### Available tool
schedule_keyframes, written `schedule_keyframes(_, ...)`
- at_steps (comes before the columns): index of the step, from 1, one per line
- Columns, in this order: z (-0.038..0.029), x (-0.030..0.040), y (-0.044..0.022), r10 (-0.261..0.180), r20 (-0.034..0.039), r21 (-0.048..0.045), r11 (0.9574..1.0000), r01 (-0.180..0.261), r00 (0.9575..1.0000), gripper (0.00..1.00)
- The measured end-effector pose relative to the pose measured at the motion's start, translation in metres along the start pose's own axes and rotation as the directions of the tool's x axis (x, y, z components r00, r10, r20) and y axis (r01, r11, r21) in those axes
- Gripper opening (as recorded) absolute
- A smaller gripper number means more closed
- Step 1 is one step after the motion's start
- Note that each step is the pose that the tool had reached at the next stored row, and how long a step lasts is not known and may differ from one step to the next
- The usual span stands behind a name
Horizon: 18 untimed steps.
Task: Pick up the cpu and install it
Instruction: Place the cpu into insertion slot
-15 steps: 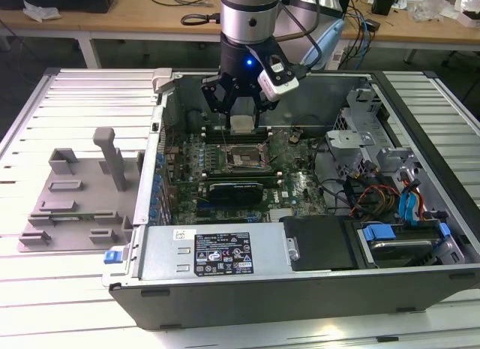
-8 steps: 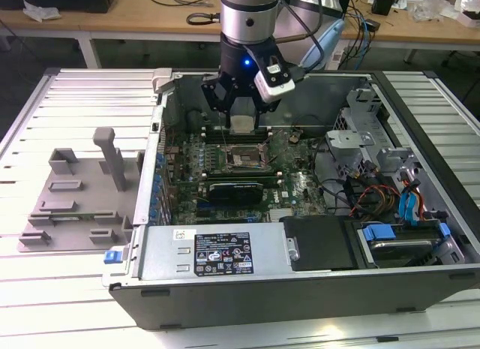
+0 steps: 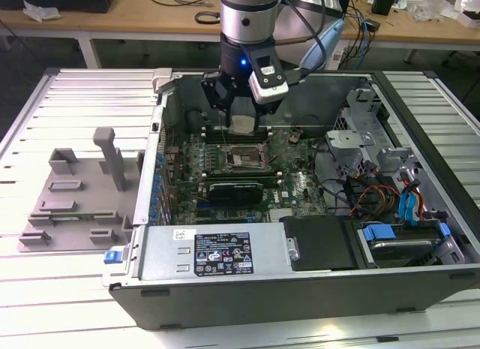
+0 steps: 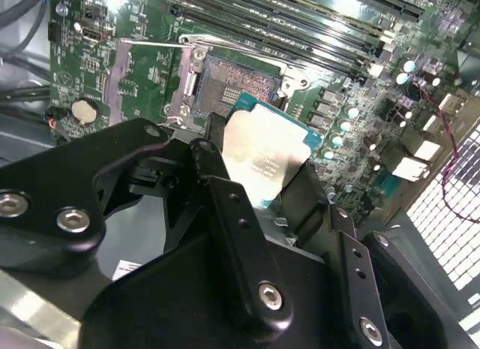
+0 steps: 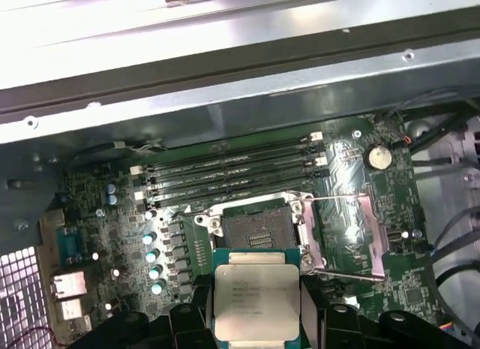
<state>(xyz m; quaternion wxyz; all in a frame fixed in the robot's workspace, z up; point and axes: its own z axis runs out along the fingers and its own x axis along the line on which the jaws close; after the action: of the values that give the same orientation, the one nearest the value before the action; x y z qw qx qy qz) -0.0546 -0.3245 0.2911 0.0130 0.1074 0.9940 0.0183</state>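
The cpu, a flat square chip with a silver top, hangs in the air inside the open computer case, with my gripper shut on it. In both wrist views black fingers clamp the cpu by two opposite edges. The bare motherboard socket lies just below and slightly ahead of the chip. Its metal load plate is swung open to one side. The chip is not touching the socket.
The case walls surround the board. Memory slots run beside the socket, and a black card stands in front of it. Cables and blue drive bays fill the exterior view's right. A grey fixture sits outside, left.
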Motion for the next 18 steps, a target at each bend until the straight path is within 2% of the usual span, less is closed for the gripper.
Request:
schedule_keyframes(3, 0.0, 0.0, 0.0, 0.076, 0.0031, 0.0015, 0.9971, -0.076, 0.9971, 0.55)
schedule_keyframes(5, 0.0, 0.0, 0.0, 0.131, 0.0053, 0.0026, 0.9913, -0.131, 0.9913, 0.55)
schedule_keyframes(7, 0.0, 0.0, 0.0, 0.167, 0.0069, 0.0031, 0.9859, -0.167, 0.9859, 0.55)
schedule_keyframes(10, 0.0001, 0.0, 0.0, 0.239, 0.01, 0.0041, 0.9711, -0.239, 0.9711, 0.55)
schedule_keyframes(14, 0.0001, 0.0, 0.0, 0.291, 0.0124, 0.0046, 0.9566, -0.291, 0.9565, 0.55)
schedule_keyframes(16, 0.0001, 0.0, 0.0, 0.325, 0.0139, 0.005, 0.9455, -0.325, 0.9455, 0.55)
schedule_keyframes(18, 0.0001, 0.0, 0.0, 0.341, 0.0146, 0.0052, 0.94, -0.341, 0.9399, 0.55)
